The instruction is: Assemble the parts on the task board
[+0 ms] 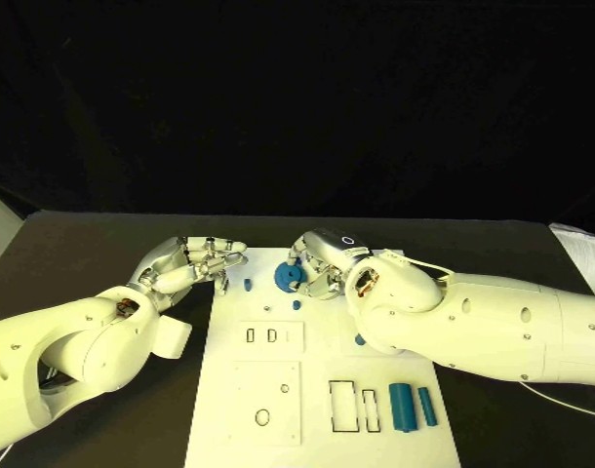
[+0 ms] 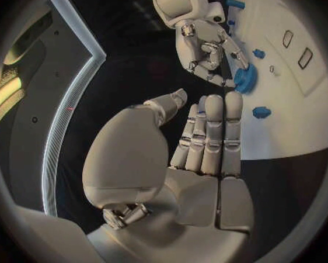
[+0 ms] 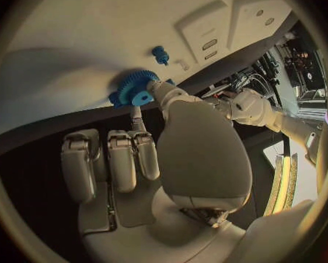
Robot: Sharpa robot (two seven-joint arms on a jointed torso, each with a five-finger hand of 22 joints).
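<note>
Head view. The task board [image 1: 329, 390] lies lengthwise on the black table [image 1: 87, 244], its long axis running from the robot toward the far edge. A blue gear [image 1: 290, 277] sits near the board's far end, lying flat with its axis upright. The right hand [image 1: 329, 265] is on the gear; its fingers close around the gear's far and right sides. Two blue cylinders [image 1: 411, 407] lie side by side near the board's near right corner, long axes parallel to the board's long axis. A small blue peg [image 1: 247, 285] stands left of the gear. The left hand [image 1: 194, 261] hovers at the board's far left corner, fingers curled in narrowly, holding nothing that can be seen.

Left wrist view. The left hand [image 2: 201, 140] shows its fingers straight and pressed together, thumb apart, with nothing in it (the curl seen from above is not evident here). Beyond it, the right hand [image 2: 208, 49] pinches the gear [image 2: 245, 78] at the rim. A small blue part [image 2: 261, 111] sits on the board nearby.

Right wrist view. The thumb [image 3: 164, 93] presses against the toothed rim of the gear [image 3: 135, 87]; the teeth are plain here. The index finger reaches the gear too; the other three [image 3: 120, 158] are folded short of it. A blue peg [image 3: 161, 55] stands beyond.
</note>
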